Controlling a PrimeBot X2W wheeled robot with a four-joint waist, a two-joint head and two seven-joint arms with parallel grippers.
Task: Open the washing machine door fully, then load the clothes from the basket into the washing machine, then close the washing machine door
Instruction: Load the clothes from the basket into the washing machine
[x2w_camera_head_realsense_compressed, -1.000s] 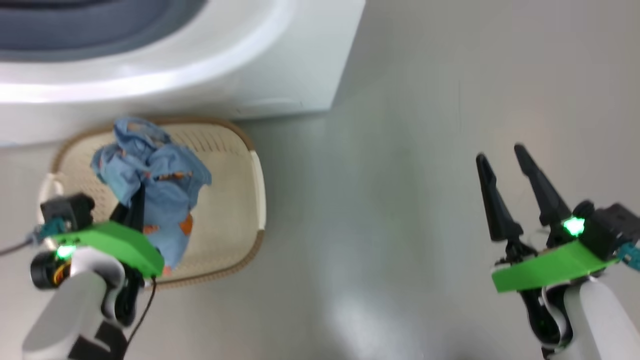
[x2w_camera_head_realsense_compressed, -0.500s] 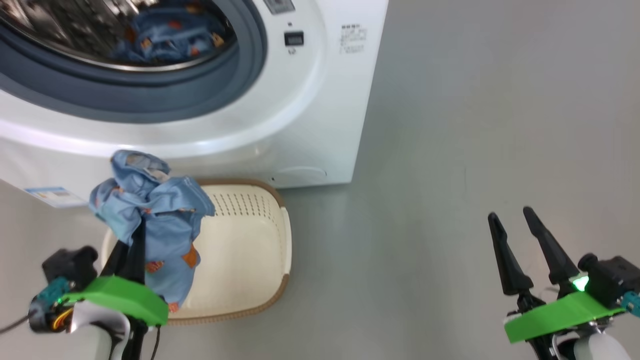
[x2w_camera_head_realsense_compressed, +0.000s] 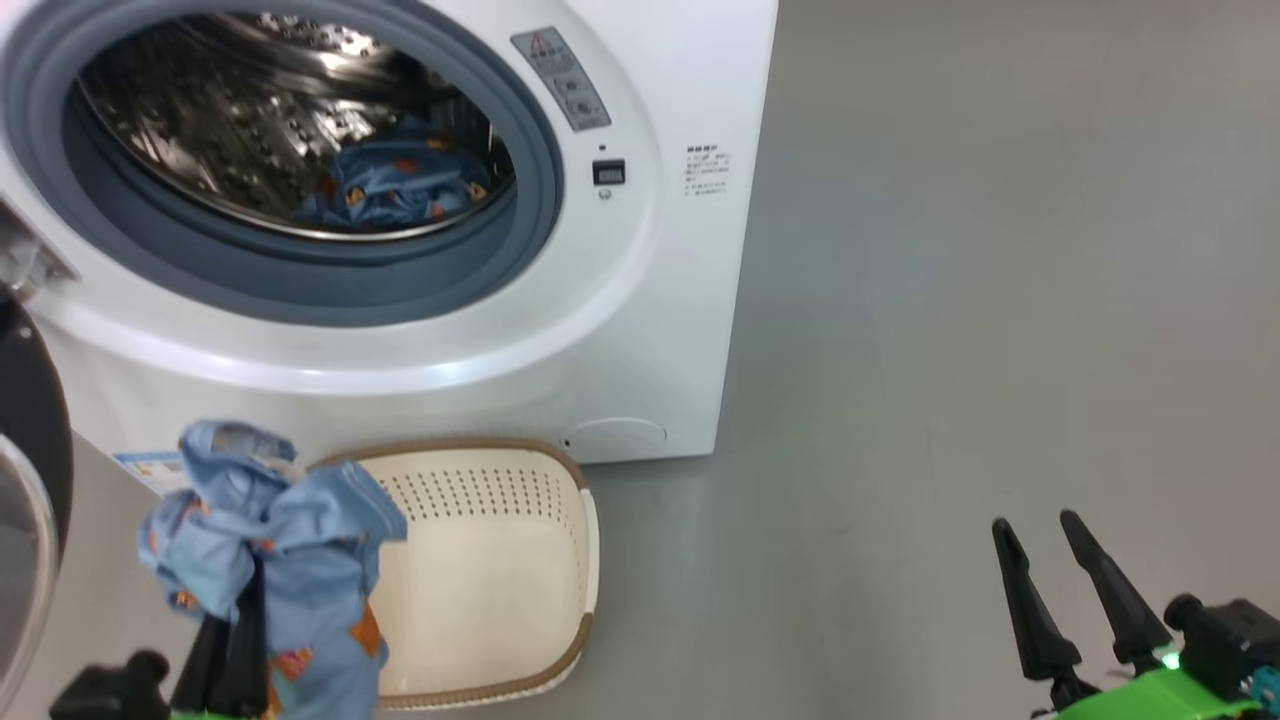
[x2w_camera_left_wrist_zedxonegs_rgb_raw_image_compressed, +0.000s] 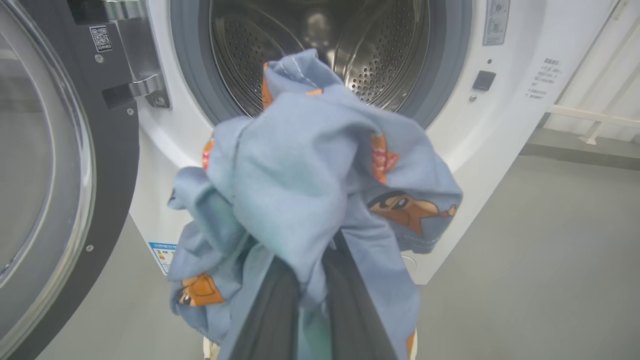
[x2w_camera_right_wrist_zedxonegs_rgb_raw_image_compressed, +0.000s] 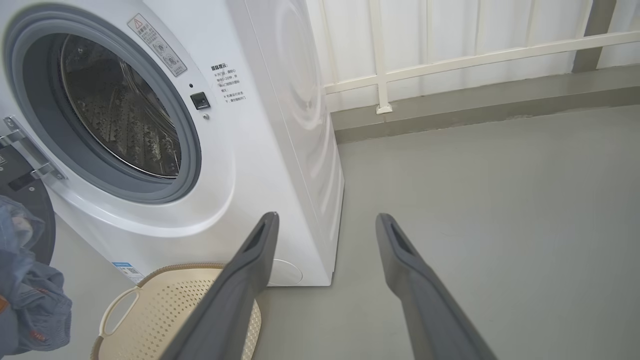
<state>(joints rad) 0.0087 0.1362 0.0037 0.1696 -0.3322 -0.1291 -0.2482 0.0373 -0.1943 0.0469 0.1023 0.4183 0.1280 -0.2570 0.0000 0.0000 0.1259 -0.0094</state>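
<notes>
the left tool (x2w_camera_left_wrist_zedxonegs_rgb_raw_image_compressed: 314, 280) is clamped on a bunched light blue fabric garment (x2w_camera_left_wrist_zedxonegs_rgb_raw_image_compressed: 300, 165) printed with orange cartoon figures. the cloth drapes over its two dark fingers (x2w_camera_left_wrist_zedxonegs_rgb_raw_image_compressed: 272, 320) and hangs above the cream-white perforated plastic basket (x2w_camera_head_realsense_compressed: 500, 570) on the grey floor (x2w_camera_head_realsense_compressed: 950, 300). the white front-loading washing machine (x2w_camera_head_realsense_compressed: 650, 330) stands just behind the basket, its glossy black round door (x2w_camera_left_wrist_zedxonegs_rgb_raw_image_compressed: 112, 175) swung wide to the left.

as i judge it, the coming move turns on where the steel drum opening (x2w_camera_head_realsense_compressed: 290, 130) lies: ahead of and above the left tool, almost straight along its fingers in the left wrist view. a forward and upward reach should carry the cloth in beside the blue garment (x2w_camera_head_realsense_compressed: 400, 185) lying in the drum. the right tool (x2w_camera_head_realsense_compressed: 1035, 520) stands spread and empty, well off to the right, the farther of the two from the opening.
</notes>
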